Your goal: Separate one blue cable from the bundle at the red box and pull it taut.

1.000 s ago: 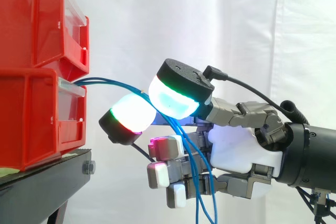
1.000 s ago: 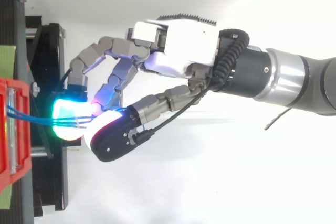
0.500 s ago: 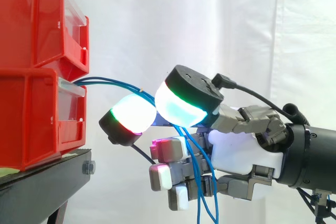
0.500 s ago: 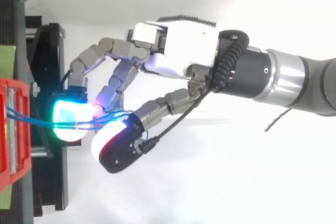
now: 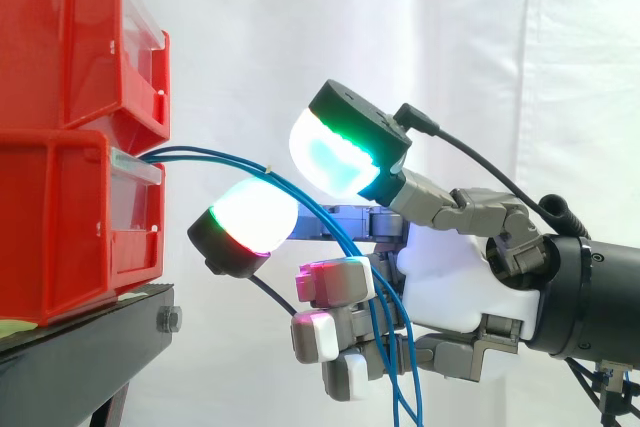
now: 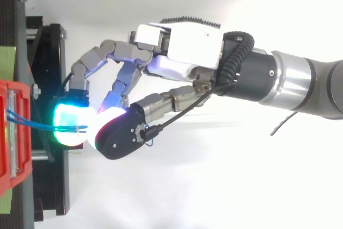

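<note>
Several thin blue cables (image 5: 215,157) leave the lower red box (image 5: 70,227) at its clear front lip and arc right. They drape over one outstretched finger's glowing white pad (image 5: 250,217), then hang down past the palm of my hand (image 5: 460,287). The thumb's green-white pad (image 5: 335,152) is lifted above the cables with a gap under it. The lower fingers, with white and magenta pads, are loosely bent beside the hanging strands. In the top view the cables (image 6: 32,125) run from the red box (image 6: 13,148) to the cyan-glowing pad (image 6: 69,124).
A second red bin (image 5: 70,37) is stacked on the lower one. Both rest on a black stand (image 5: 90,347) whose edge lies just left of the fingertips. A white curtain hangs behind.
The thumb has risen off the cables and away from the outstretched finger's pad. The cables now slope more steeply down past the palm. The arm has barely shifted.
</note>
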Action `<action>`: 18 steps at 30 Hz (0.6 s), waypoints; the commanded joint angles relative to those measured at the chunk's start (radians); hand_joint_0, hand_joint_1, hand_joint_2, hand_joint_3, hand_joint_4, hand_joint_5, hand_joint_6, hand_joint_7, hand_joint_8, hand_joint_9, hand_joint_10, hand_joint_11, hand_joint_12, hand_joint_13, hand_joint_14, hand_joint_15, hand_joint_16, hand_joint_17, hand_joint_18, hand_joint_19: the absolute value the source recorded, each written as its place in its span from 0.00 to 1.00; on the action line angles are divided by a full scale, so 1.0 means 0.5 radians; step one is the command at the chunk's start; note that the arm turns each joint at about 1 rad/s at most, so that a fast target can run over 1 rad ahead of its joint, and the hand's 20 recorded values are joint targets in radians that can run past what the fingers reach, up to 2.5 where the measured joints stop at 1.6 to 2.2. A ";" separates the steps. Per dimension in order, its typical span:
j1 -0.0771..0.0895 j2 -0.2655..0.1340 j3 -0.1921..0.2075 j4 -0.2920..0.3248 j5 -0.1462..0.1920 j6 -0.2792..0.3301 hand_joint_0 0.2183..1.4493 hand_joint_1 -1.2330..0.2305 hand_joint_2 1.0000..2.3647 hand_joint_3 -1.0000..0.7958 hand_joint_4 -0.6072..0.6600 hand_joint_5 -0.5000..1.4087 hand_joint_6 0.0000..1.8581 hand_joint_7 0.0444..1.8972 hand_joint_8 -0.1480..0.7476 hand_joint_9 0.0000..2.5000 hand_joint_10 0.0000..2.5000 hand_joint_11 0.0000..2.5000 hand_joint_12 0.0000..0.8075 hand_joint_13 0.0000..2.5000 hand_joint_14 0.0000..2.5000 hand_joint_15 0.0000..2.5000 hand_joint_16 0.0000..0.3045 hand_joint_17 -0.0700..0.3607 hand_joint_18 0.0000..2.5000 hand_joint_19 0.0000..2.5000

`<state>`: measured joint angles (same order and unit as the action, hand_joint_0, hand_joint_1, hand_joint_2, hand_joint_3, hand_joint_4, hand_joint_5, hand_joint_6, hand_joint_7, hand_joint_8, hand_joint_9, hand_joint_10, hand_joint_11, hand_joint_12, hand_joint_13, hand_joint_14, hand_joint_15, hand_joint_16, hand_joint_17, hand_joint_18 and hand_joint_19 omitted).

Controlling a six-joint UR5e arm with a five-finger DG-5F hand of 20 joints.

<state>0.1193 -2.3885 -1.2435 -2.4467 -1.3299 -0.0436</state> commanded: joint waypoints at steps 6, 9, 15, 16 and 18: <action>0.001 0.000 -0.001 0.000 0.000 0.001 0.35 0.31 0.01 0.41 0.49 0.18 0.49 0.45 0.51 0.49 0.01 0.49 0.50 0.46 0.01 0.30 0.19 0.46 0.44 0.34; 0.001 0.000 -0.001 0.000 0.000 0.001 0.37 0.28 0.01 0.40 0.47 0.18 0.49 0.46 0.51 0.48 0.01 0.48 0.49 0.46 0.01 0.30 0.19 0.46 0.44 0.33; 0.001 0.000 -0.001 0.000 0.000 0.001 0.43 0.23 0.01 0.34 0.42 0.17 0.50 0.45 0.50 0.48 0.01 0.49 0.47 0.46 0.01 0.30 0.18 0.45 0.43 0.32; 0.001 0.000 -0.001 0.000 0.000 0.001 0.44 0.23 0.01 0.33 0.41 0.17 0.50 0.44 0.50 0.48 0.01 0.49 0.47 0.45 0.01 0.30 0.18 0.45 0.43 0.32; 0.001 0.000 -0.001 0.000 0.000 -0.002 0.45 0.22 0.00 0.30 0.40 0.17 0.50 0.43 0.49 0.48 0.01 0.48 0.47 0.45 0.01 0.30 0.18 0.45 0.43 0.32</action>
<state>0.1194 -2.3884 -1.2434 -2.4462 -1.3300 -0.0432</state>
